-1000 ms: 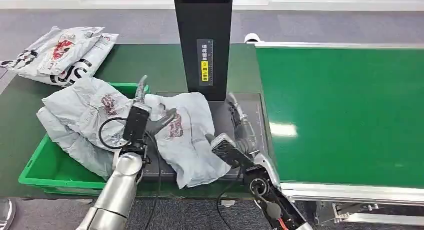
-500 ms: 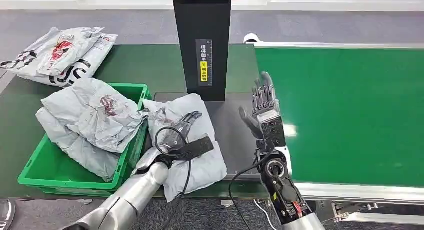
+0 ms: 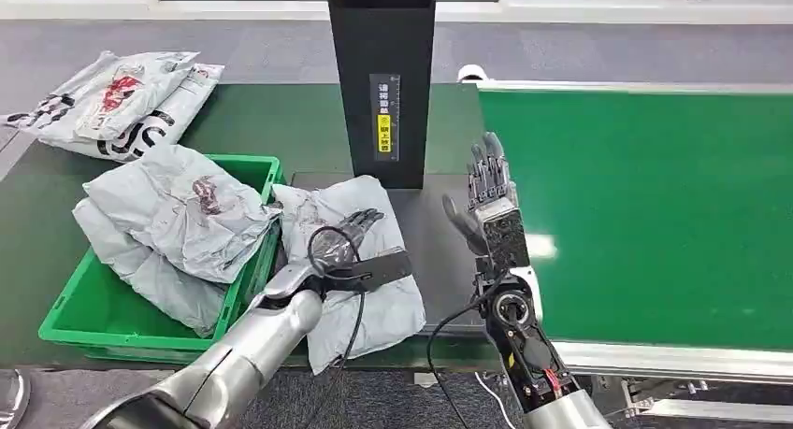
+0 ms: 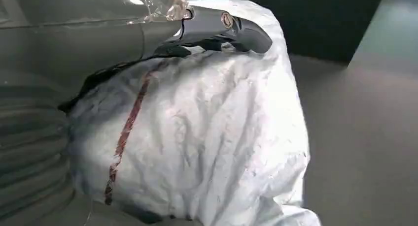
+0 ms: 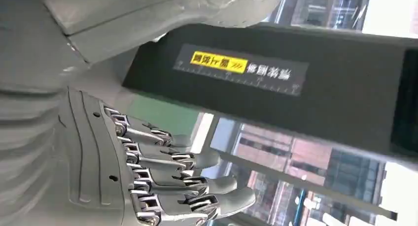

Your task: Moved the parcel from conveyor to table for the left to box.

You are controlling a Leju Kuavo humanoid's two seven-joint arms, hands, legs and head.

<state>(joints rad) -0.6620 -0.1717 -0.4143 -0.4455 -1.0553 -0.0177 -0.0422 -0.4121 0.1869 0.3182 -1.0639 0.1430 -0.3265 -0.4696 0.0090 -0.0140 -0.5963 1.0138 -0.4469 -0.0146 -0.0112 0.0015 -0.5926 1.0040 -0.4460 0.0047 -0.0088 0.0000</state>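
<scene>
Inside green bin: crumpled grey parcels, heaped.

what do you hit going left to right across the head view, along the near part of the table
green crate holding grey parcels → left hand resting on the grey parcel on the dark pad → right hand raised, holding nothing → green conveyor belt
</scene>
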